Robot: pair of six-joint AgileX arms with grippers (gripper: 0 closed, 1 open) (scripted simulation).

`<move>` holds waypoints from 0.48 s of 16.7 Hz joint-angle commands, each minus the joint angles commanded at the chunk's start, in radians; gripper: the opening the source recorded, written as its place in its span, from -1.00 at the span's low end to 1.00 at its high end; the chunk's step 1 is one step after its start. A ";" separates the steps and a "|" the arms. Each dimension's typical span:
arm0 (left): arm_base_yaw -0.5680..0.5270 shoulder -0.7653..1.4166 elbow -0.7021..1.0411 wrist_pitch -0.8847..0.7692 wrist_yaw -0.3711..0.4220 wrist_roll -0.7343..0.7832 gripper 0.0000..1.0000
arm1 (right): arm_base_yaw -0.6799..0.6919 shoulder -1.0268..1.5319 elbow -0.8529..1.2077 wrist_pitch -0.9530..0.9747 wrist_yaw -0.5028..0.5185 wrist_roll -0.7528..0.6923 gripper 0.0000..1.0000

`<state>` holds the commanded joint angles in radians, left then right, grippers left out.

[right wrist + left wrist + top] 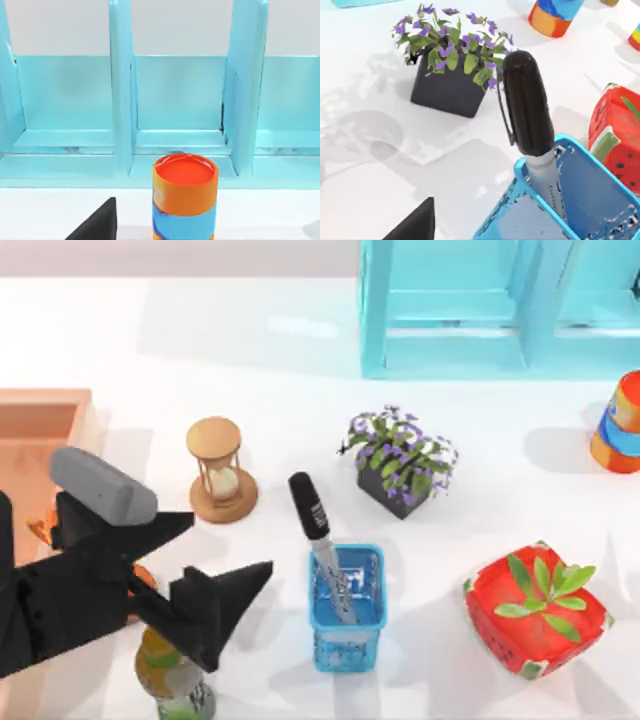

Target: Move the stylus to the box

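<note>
Stylus (322, 540) standing tilted in blue basket (347, 615), black cap up and clear of the rim, barrel inside. Left gripper (225, 555) with fingers (165, 528) spread wide, holding nothing; stylus just beyond the fingertips, apart from them. Box (40, 440) behind the fingers at the table's left edge. Hourglass (220, 468) off to one side of the fingers, short of the flower pot (400, 462). Right gripper: finger state cannot be told; facing a striped can (185, 197) before a blue shelf (160, 100).

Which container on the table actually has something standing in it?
The small blue mesh basket: the stylus leans in it, black cap up. The wooden box at the table's left edge shows nothing inside.
</note>
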<state>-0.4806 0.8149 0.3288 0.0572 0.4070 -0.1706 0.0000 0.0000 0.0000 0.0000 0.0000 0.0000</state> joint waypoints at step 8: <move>-0.031 0.292 0.118 -0.075 0.055 -0.186 1.00 | 0.000 0.000 0.000 0.000 0.000 0.000 1.00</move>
<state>-0.5116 1.1065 0.4471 -0.0178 0.4621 -0.3561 0.0000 0.0000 0.0000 0.0000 0.0000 0.0000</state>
